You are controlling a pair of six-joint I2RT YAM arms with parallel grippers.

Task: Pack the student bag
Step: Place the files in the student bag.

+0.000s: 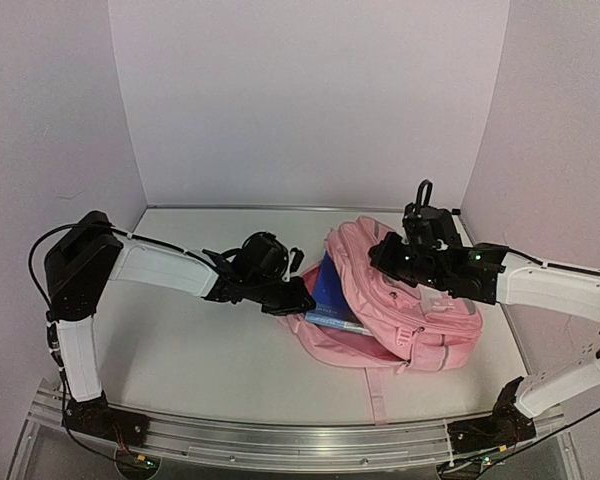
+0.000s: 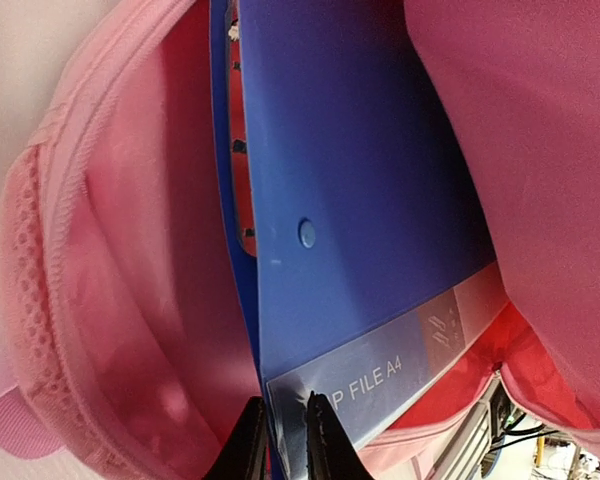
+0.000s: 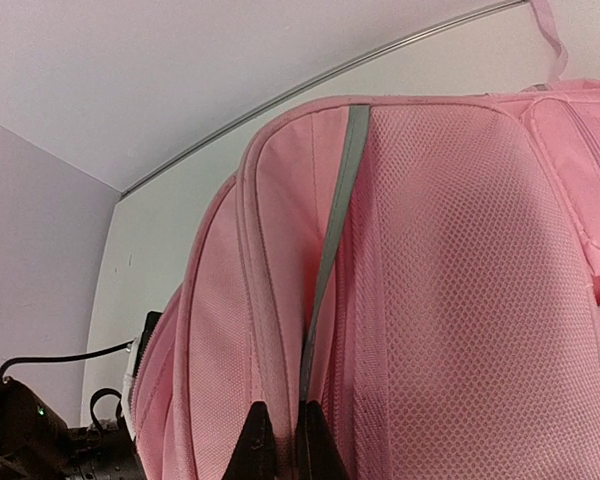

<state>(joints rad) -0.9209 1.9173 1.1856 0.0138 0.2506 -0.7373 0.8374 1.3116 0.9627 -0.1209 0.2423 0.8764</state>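
Since the student bag (image 1: 420,315) is the biggest thing here, I'll start with it: it lies on its side on the table (image 1: 180,350), right of centre, with its main compartment gaping toward the left arm. A blue folder (image 1: 330,285) pokes partway out of that opening. Up close in the left wrist view, the folder (image 2: 370,180) sits between the pink lining on one side and the outer fabric on the other, and a clear label strip (image 2: 380,375) along its edge reads "FILE A4".

The left gripper (image 1: 298,297) is right at the mouth of the bag, fingers clamped on the folder's labelled edge (image 2: 283,405).

The right gripper (image 1: 388,256) sits on top of the bag's upper side. Its wrist view shows the fingers (image 3: 282,410) pinched nearly together on the pink fabric, right where a grey reflective strip (image 3: 332,220) runs down between them, beside a mesh panel (image 3: 460,300).

A metal rail (image 1: 280,432) runs along the table's near edge by the arm bases.
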